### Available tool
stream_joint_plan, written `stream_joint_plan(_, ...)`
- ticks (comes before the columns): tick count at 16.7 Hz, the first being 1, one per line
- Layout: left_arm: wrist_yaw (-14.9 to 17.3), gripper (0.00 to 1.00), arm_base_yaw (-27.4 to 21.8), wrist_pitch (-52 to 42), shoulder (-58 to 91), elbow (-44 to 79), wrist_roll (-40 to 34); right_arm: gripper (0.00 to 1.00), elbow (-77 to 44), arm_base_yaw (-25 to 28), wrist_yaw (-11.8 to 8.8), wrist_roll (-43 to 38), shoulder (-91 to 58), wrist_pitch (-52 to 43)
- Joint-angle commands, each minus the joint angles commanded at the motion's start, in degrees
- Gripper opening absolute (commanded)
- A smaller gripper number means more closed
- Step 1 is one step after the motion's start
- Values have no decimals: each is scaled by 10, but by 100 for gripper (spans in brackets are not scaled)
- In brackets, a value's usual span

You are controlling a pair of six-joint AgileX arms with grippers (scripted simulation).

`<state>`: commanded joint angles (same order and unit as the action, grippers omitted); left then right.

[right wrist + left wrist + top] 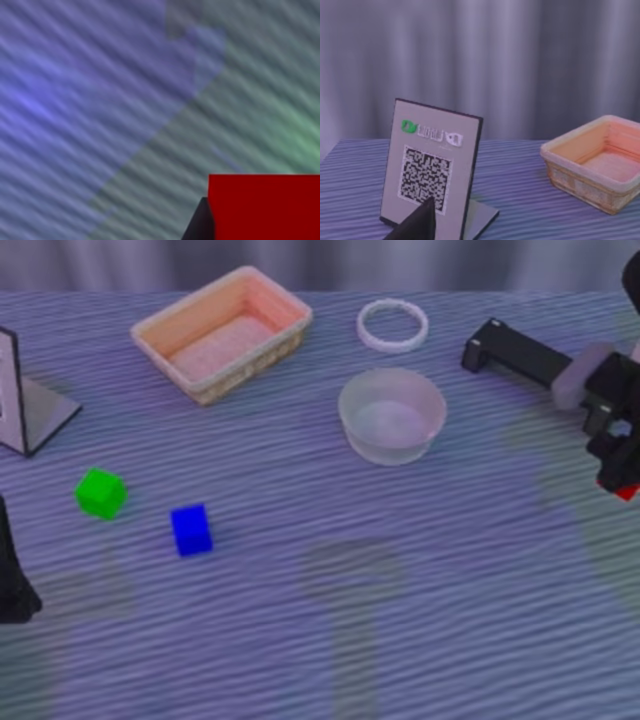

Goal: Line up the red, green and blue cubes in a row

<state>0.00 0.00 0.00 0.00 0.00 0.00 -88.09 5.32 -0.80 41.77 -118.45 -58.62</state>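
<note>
The red cube [264, 206] sits clenched in the right gripper [622, 480] jaws, off the table.

Left wrist view: a grey placard [432, 172] stood upright on a flat foot on the worktop [520, 180], which was covered in a blue-violet ribbed cloth. The placard face carried a green and white logo strip above a square black-and-white QR code. A dark pointed part of the left hand [417, 222] overlapped the lower edge of the placard in the picture. A woven basket [570, 175] with a pale pink lining sat on the worktop, well apart from the placard. A grey pleated curtain [480, 60] filled the background behind the worktop.
</note>
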Motion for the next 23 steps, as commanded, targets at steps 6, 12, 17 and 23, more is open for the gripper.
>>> stream_joint_plan(6,0,100,0,0,0,0,0,0,-33,37,0,-6,-23,-15)
stream_joint_plan(12,0,100,0,0,0,0,0,0,-177,240,0,-38,-104,-86)
stream_joint_plan(17,0,100,0,0,0,0,0,0,-301,437,-1,-68,-168,-145)
stream_joint_plan(23,0,100,0,0,0,0,0,0,-353,508,1,-84,-187,-166)
